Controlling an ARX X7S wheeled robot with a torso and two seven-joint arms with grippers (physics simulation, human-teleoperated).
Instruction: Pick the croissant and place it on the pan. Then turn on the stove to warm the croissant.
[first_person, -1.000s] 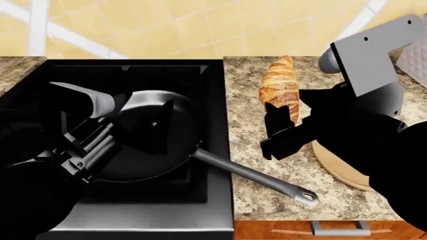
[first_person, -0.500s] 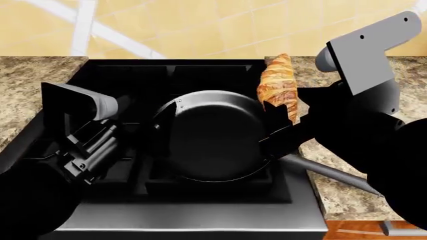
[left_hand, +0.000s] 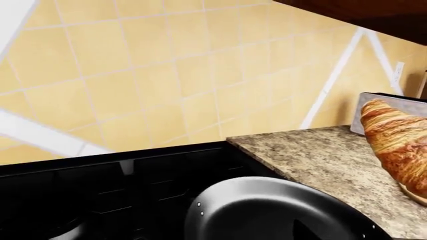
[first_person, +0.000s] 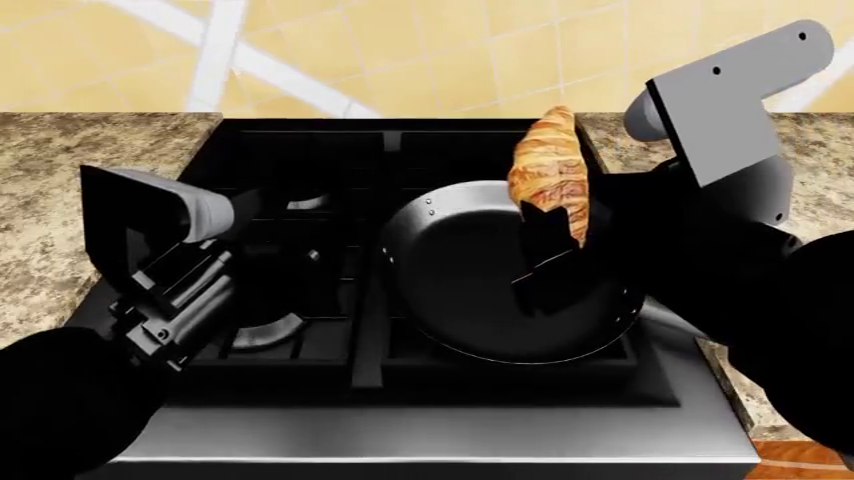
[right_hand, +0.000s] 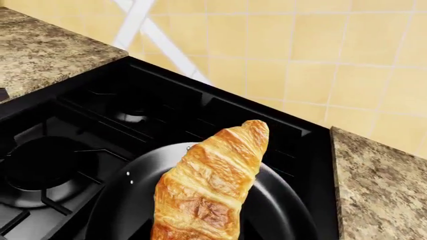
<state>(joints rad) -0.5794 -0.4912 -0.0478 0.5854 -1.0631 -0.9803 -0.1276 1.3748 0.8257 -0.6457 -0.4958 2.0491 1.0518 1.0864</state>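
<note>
The golden-brown croissant (first_person: 550, 172) hangs upright in my right gripper (first_person: 550, 232), which is shut on its lower end, above the far right part of the black pan (first_person: 467, 290). The pan sits on the right front burner of the black stove (first_person: 320, 160). In the right wrist view the croissant (right_hand: 208, 187) stands over the pan (right_hand: 117, 202) and the stove (right_hand: 60, 150). The left wrist view shows the pan (left_hand: 267, 210), the croissant (left_hand: 399, 145) and the stove (left_hand: 100, 185). My left gripper (first_person: 274, 255) hovers over the left burners, dark against the stove; its jaws are not readable.
Speckled granite counter lies left (first_person: 67, 190) and right (first_person: 617, 130) of the stove. A yellow tiled wall (first_person: 441, 50) runs behind. The stove's steel front edge (first_person: 427, 440) is nearest me. A tan wooden plate edge (left_hand: 417, 196) shows on the right counter.
The view has shifted left, so the stove and pan slid rightward in it. The croissant, still held, went from above the counter to above the pan's far right part.
</note>
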